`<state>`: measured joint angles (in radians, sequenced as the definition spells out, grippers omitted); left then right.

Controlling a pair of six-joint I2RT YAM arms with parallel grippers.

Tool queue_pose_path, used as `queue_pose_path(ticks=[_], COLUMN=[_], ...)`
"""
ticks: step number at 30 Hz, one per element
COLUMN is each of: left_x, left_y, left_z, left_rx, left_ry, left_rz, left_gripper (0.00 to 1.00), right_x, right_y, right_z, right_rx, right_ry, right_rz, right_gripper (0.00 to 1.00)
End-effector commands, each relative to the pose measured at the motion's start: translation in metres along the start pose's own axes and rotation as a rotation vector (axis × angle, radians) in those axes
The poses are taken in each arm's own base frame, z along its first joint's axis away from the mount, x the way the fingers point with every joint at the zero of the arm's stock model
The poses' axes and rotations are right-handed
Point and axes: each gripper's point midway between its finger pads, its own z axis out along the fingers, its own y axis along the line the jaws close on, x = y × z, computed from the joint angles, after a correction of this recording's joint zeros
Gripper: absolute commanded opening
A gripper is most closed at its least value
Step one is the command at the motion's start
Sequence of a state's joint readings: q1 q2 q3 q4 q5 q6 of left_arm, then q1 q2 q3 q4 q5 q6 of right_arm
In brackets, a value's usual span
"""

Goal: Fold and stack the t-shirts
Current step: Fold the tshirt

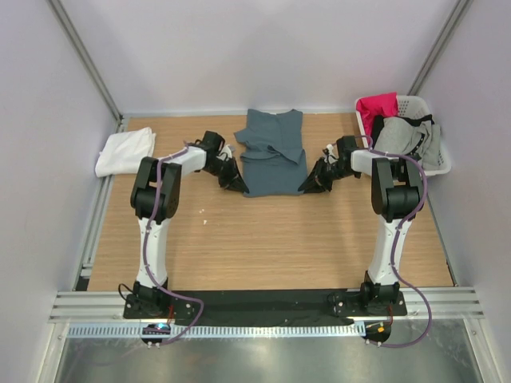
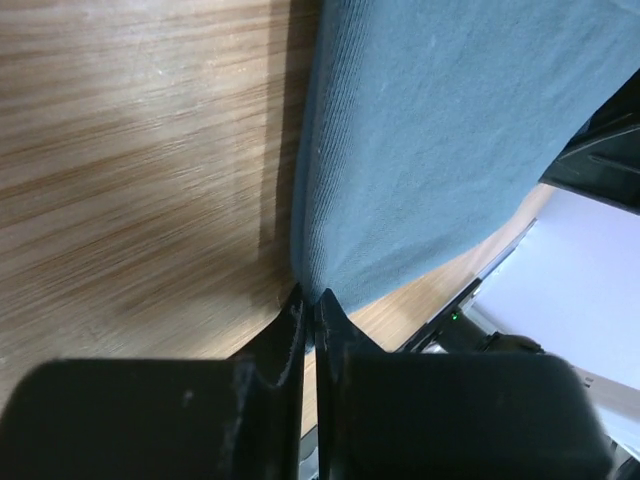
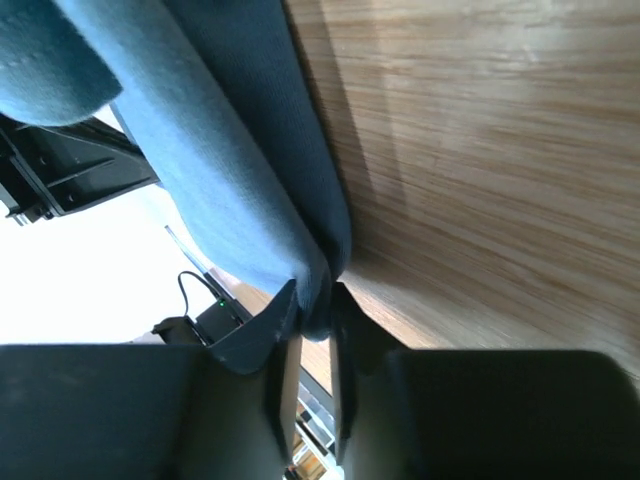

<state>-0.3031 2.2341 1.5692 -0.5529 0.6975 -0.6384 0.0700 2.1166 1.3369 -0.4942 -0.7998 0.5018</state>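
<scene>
The slate-blue t-shirt (image 1: 271, 152) lies partly folded on the wooden table at the back middle. My left gripper (image 1: 237, 185) is shut on its near left corner; in the left wrist view the gripper (image 2: 311, 300) pinches the blue hem (image 2: 420, 150). My right gripper (image 1: 307, 185) is shut on the near right corner; in the right wrist view the gripper (image 3: 313, 305) clamps a bunch of blue cloth (image 3: 230, 170). The white t-shirt (image 1: 125, 151) lies folded at the back left, away from both grippers.
A white laundry basket (image 1: 435, 163) at the back right holds pink and grey clothes. White walls and metal rails bound the table on three sides. Bare wood (image 1: 263, 247) lies between the shirt and the arm bases.
</scene>
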Motion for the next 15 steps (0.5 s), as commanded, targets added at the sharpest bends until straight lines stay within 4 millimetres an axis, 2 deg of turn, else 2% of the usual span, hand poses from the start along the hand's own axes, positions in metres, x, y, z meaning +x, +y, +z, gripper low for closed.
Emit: queue_pose_path(ticks=[1,2,5,6,8,9,11,12,13,15], left_x=[0.008,0.010,0.020,0.022,0.030,0.034,0.041,0.046,0.052,0.065], left_y=[-0.013,-0.016,-0.031,-0.041,-0.045,-0.055,-0.062,-0.068,-0.080,-0.091], left_z=[-0.007,-0.009,-0.027,-0.037,-0.045,-0.055,-0.064,-0.070,-0.081,-0.092], left_rx=[0.037,0.041,0.069,0.083,0.095,0.112,0.126,0.130,0.144,0.151], left_ry=[0.012,0.013,0.010,-0.008,-0.006,-0.019,-0.024,-0.023,-0.039,-0.038], left_rz=[0.017,0.020,0.030,0.049,0.047,0.065,0.092,0.108,0.143,0.180], left_gripper=[0.00,0.00,0.00,0.00,0.00,0.00,0.00,0.00,0.00,0.00], right_x=[-0.005,-0.005,0.004,0.009,0.019,0.027,0.042,0.046,0.053,0.064], right_y=[0.012,0.016,0.023,0.022,0.026,0.027,0.026,0.035,0.037,0.051], right_z=[-0.009,-0.014,-0.026,-0.028,-0.035,-0.040,-0.045,-0.055,-0.060,-0.070], right_rx=[-0.014,-0.016,-0.009,-0.003,-0.004,-0.007,0.001,-0.012,-0.011,-0.034], right_ry=[-0.034,-0.045,-0.049,-0.045,-0.040,-0.040,-0.024,-0.046,-0.037,-0.035], right_rz=[-0.051,-0.062,-0.091,-0.093,-0.090,-0.087,-0.073,-0.099,-0.090,-0.119], right_gripper=[0.18,0.13,0.09,0.09,0.09,0.08,0.07,0.06,0.06,0.05])
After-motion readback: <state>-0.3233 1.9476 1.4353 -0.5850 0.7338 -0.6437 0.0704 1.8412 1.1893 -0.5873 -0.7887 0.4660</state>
